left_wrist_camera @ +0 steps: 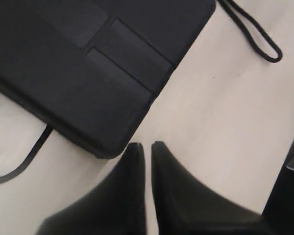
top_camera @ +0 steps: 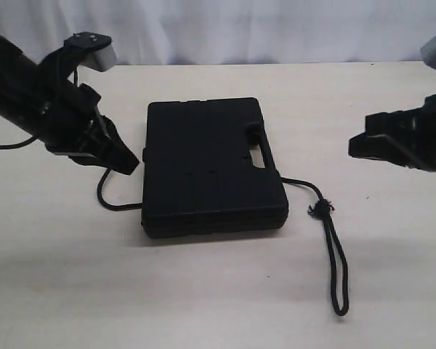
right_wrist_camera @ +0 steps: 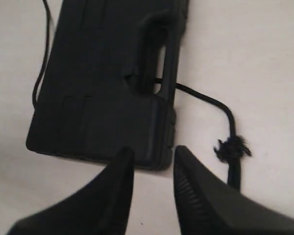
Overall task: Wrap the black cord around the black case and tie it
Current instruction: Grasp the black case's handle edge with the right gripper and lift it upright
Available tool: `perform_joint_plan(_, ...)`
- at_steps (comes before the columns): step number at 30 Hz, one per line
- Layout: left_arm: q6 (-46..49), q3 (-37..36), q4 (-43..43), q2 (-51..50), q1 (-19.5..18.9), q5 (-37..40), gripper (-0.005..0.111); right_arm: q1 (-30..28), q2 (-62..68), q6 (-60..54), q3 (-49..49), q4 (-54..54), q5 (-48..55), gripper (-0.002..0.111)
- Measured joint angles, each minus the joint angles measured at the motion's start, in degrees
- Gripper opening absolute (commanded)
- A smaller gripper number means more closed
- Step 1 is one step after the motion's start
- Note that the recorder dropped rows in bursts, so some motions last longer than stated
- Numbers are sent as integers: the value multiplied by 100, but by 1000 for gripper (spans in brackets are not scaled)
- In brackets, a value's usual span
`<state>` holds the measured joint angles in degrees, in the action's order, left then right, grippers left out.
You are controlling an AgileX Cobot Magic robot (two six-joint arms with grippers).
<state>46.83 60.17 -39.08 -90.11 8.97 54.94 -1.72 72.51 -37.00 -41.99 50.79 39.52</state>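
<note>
The black case (top_camera: pixel 211 167) lies flat mid-table, its cut-out handle (top_camera: pixel 261 149) toward the right. The black cord (top_camera: pixel 105 196) curls out from under the case's left edge. It comes out again on the right by the handle, with a frayed knot (top_camera: pixel 321 209) and a long loop (top_camera: pixel 338 269) on the table. My left gripper (top_camera: pixel 127 161) hovers by the case's left side, shut and empty, clear of the cord. My right gripper (top_camera: pixel 356 145) hangs right of the case, open and empty. The wrist views show the case (left_wrist_camera: pixel 88 63) (right_wrist_camera: pixel 103 88), loop (left_wrist_camera: pixel 257 39) and knot (right_wrist_camera: pixel 232 147).
The pale tabletop (top_camera: pixel 218 291) stretches to a white curtain (top_camera: pixel 276 29) at the back. The cord's loop lies toward the front right of the table. Bare table surface shows in front of the case and to its far right.
</note>
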Motion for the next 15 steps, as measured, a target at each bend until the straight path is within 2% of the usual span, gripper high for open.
perform_joint_plan(2,269,0,-263,-59,14,12,26,0,418,-275,-92,356,0,54)
perform_joint_plan(4,477,0,-458,-70,45,32,38,0,859,-369,-306,491,22,54)
perform_joint_plan(7,644,0,-581,-70,169,61,48,43,1614,-427,-866,515,179,54)
perform_joint_plan(10,881,0,-580,-80,477,61,50,300,2390,-194,-1643,-48,153,54)
perform_joint_plan(15,1143,0,-100,-80,1062,-277,50,995,3763,1202,-3110,-1902,153,54)
